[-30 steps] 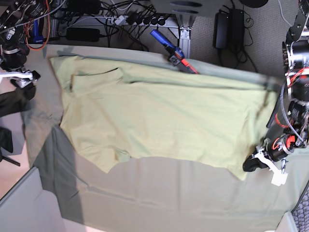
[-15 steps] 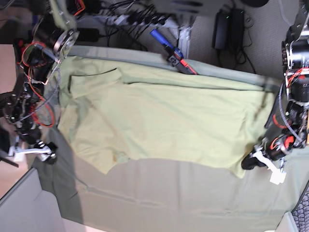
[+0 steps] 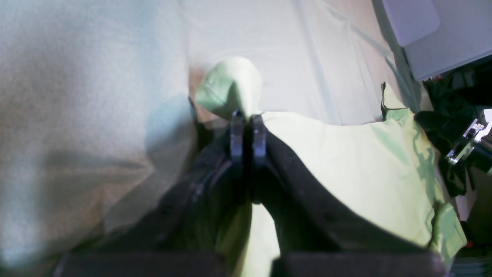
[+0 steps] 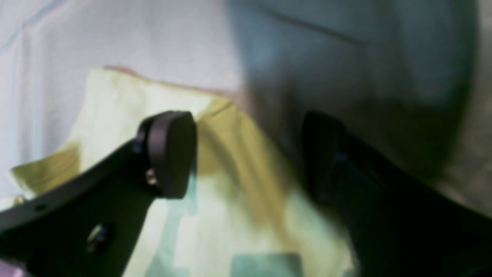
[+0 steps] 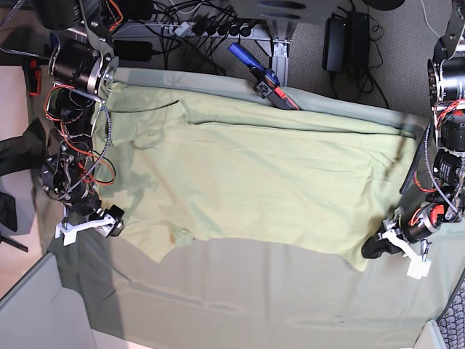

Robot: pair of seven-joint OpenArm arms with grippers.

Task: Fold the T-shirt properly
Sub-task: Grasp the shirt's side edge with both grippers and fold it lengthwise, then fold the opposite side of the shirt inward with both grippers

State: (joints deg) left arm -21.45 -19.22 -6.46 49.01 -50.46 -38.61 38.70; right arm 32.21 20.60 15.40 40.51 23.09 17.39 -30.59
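the left gripper [image 3: 248, 115] has its jaws pressed together on a corner of the t-shirt [image 5: 254, 182], and a small tuft of fabric sticks out past the tips. the right gripper [image 4: 250, 154] stands wide and holds nothing; it hangs just above the opposite edge of the t-shirt, near the sleeve. the t-shirt lies spread flat on the table cloth [image 5: 254, 298], its long edge running between the two grippers.

step in hand, judged: take the second corner with the right gripper so that both ends can be lifted together. lower the open jaws until one finger slides under the hem, and take only the t-shirt, not the table cloth beneath. close fully before lifting. keep the left grip firm and level so the fabric does not drag.

compared with half a second ago, the right arm has moved inward to the t-shirt edge. the left gripper is unchanged at its corner.
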